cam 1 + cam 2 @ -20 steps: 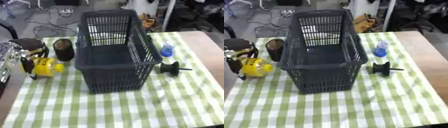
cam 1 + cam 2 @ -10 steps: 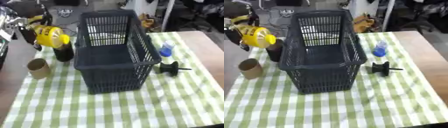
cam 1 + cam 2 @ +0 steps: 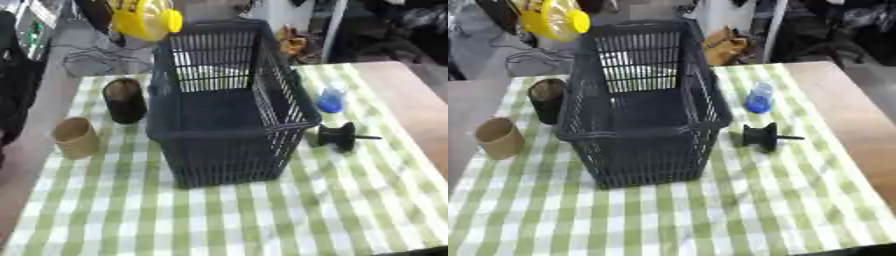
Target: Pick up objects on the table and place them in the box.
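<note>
Hovering yellow object (image 3: 144, 18) above basket (image 3: 645, 145) far-left corner, hand seen in both views, gripping it

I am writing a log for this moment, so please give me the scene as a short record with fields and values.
surface: green and white checked cloth
basket: dark slatted basket, upright, nothing seen inside
lifted item: yellow object, in the air above the basket's far left corner
holder: left robot hand
left of basket: dark cylinder, tan cup
right of basket: blue bottle, black spool-shaped part
</note>
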`<action>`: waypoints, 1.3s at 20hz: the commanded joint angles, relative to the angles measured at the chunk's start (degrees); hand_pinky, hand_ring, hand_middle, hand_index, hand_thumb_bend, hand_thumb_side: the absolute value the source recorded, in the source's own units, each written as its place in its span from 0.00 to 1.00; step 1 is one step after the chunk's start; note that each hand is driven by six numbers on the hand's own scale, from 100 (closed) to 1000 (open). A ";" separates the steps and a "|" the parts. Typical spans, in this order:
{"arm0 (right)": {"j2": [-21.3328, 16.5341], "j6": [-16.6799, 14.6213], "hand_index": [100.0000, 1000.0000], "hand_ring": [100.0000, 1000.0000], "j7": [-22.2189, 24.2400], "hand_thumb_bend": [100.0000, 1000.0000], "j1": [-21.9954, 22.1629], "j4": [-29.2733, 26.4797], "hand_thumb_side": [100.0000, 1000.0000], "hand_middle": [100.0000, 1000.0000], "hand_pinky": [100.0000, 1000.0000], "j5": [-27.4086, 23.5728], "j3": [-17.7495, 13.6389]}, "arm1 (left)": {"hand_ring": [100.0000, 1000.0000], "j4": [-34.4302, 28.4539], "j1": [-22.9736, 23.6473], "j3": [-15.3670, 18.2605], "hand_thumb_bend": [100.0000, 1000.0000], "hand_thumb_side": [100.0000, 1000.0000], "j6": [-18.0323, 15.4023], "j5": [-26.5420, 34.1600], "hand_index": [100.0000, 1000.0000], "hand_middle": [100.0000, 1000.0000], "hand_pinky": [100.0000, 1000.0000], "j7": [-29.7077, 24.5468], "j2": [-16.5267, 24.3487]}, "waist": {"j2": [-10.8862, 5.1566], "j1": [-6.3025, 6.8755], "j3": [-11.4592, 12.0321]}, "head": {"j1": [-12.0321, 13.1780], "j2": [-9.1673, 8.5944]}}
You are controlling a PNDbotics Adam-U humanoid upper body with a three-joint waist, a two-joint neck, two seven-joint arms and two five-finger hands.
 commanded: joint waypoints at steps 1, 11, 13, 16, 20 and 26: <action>-0.44 -0.09 0.95 0.73 0.60 0.00 -1.11 -0.29 0.73 0.71 0.58 -0.57 0.04 | 0.14 2.92 -2.64 -1.31 0.55 0.00 -1.66 -1.07 0.20 0.00 0.62 3.82 -3.36 | -2.04 -0.94 -0.36 | 0.49 0.28; -0.31 -0.09 0.95 0.73 0.70 0.01 -0.93 -0.23 0.72 0.71 0.58 -0.61 -0.11 | 0.99 10.57 1.49 -4.01 1.00 0.92 -11.71 -8.59 0.97 1.00 0.98 3.04 -6.05 | -1.98 -0.99 -0.39 | 0.00 0.28; -0.35 -0.08 0.95 0.73 0.66 0.01 -0.81 -0.19 0.72 0.71 0.58 -0.56 -0.17 | 1.00 9.90 2.21 -2.37 1.00 0.99 -9.91 -9.13 0.99 1.00 1.00 7.10 -5.30 | -1.92 -1.02 -0.15 | -0.29 0.28; -0.40 -0.10 0.95 0.73 0.63 0.01 -0.70 -0.19 0.72 0.71 0.58 -0.50 -0.24 | 1.00 9.79 3.09 -1.34 1.00 1.00 -6.56 -9.35 0.98 1.00 1.00 15.54 -3.95 | -1.85 -1.00 0.06 | -0.44 0.28; -0.43 -0.09 0.95 0.72 0.59 0.01 -0.57 -0.15 0.72 0.71 0.57 -0.47 -0.30 | 0.83 8.88 4.14 0.53 1.00 0.89 -3.32 -6.90 0.88 0.88 0.92 22.86 -1.65 | -1.78 -1.04 0.46 | -0.34 0.28; -0.64 -0.12 0.95 0.72 0.46 0.01 -0.23 -0.04 0.72 0.71 0.57 -0.35 -0.45 | 0.71 -0.62 7.99 6.49 0.77 0.88 6.21 19.92 0.79 0.77 0.81 35.00 2.92 | -1.67 -1.09 1.31 | -0.29 0.28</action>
